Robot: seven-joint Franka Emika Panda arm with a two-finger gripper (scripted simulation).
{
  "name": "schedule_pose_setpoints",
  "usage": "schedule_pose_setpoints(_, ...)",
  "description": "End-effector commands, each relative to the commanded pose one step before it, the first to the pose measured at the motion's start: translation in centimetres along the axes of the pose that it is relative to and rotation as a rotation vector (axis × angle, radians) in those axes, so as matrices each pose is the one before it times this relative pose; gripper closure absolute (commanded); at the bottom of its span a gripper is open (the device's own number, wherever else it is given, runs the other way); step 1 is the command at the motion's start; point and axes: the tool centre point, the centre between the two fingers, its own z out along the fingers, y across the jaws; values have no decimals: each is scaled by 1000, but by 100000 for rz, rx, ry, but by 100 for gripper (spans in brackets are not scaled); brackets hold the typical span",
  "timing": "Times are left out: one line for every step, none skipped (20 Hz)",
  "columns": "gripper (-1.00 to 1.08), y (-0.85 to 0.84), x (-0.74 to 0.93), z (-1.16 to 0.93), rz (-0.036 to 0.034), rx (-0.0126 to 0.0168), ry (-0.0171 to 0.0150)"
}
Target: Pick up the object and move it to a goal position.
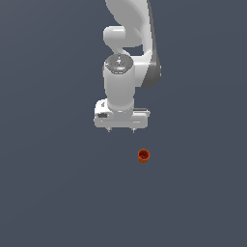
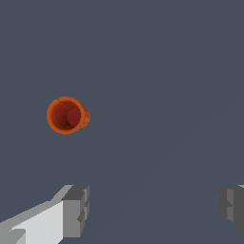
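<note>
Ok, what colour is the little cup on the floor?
The cup is orange-red, darker inside its hollow. The wrist view shows it best, looking into its open top.

Orange-red cup (image 2: 67, 115) lies apart from the wide-spread claw (image 2: 155, 209).

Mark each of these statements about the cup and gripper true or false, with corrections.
1. The gripper is open. True.
2. The cup sits between the fingers. False: it lies apart from them, untouched.
3. The cup is orange-red and hollow. True.
4. In the exterior view the cup lies left of the gripper. False: it lies below and to that view's right.
5. Two cups are in view. False: only one.
</note>
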Motion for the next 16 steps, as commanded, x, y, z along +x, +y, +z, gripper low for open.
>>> schedule_pose_setpoints(-92,1,0,0,0,0,0)
schedule_pose_setpoints(-92,-45,-23,41,-169,-20,-118)
schedule_pose_setpoints(-92,-127,-68,118,-485,-55,-345)
schedule_pose_setpoints(-92,-203,-113,191,-787,-89,-563)
schedule_pose_setpoints(-92,-278,-158,261,-1081,-121,-780)
schedule_pose_setpoints(-92,-340,-206,320,-1344,-149,-985)
schedule_pose_setpoints(-92,-317,-208,298,-1273,-140,-957)
schedule_pose_setpoints(-92,-227,-174,215,-946,-102,-740)
schedule_pose_setpoints(-92,-136,-134,131,-605,-63,-505)
schedule_pose_setpoints(-92,-53,-88,55,-281,-27,-270)
schedule_pose_setpoints(-92,15,-29,-3,8,4,-48)
schedule_pose_setpoints(-92,28,30,-34,133,13,124)
schedule_pose_setpoints(-92,5,68,-11,94,6,149)
schedule_pose_setpoints(-92,-45,95,40,-32,-10,92)
schedule_pose_setpoints(-92,-89,117,62,-138,-25,94)
schedule_pose_setpoints(-92,-129,149,99,-228,-37,80)
